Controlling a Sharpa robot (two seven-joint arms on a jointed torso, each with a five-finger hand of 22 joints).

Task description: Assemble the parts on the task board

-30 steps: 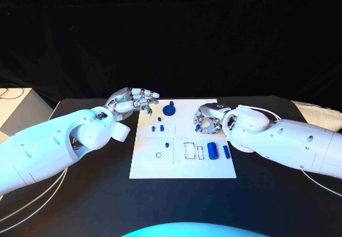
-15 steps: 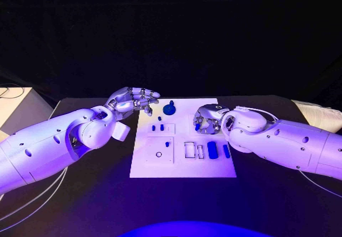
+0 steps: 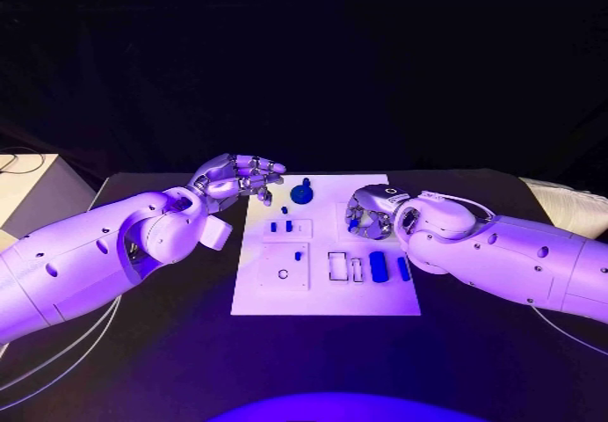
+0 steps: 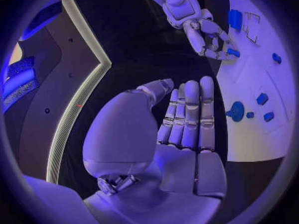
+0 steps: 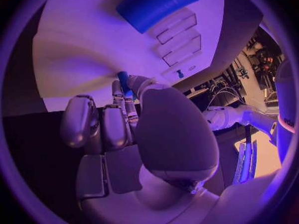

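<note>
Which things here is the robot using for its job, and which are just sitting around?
For the job:
- task board
- small blue part, pinched by the right hand
- blue round part and blue cylinder on the board
- left hand, holding nothing

Just sitting around:
- black table
- pale box beside the table
- white cables

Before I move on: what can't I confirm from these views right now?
- Whether the small blue part at the right robot hand is seated in the task board: head view, the hand covers it; right wrist view, the fingers hide its base.
- Shape of the parts near the board's far edge: head view, too small.
- Left robot hand: holds nothing, hovers off the board.
</note>
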